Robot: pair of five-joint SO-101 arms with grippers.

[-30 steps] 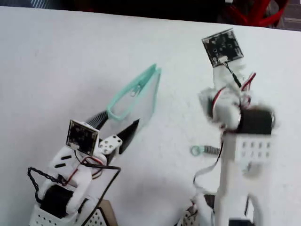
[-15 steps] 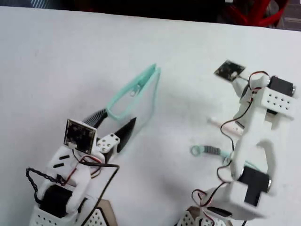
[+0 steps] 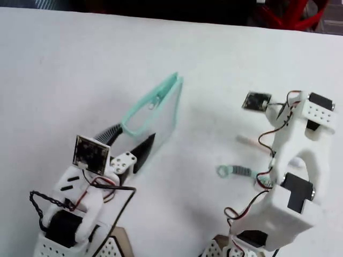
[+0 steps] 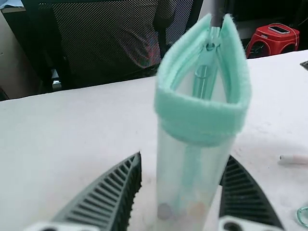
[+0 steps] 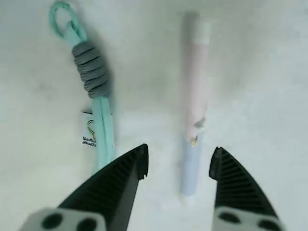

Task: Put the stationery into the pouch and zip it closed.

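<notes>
One translucent, felt-edged pouch (image 4: pixel 202 110) is clamped by the left gripper (image 4: pixel 184 161); a slim pen (image 5: pixel 195 96) is straddled by the right gripper (image 5: pixel 179 151), jaws parted.

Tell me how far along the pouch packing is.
Early on. Done: the left gripper holds the pouch with its mouth open. In hand: the right gripper hangs open over the pen. Left: the pen and the lanyard lie on the table, and the zip is not yet closed.
</notes>
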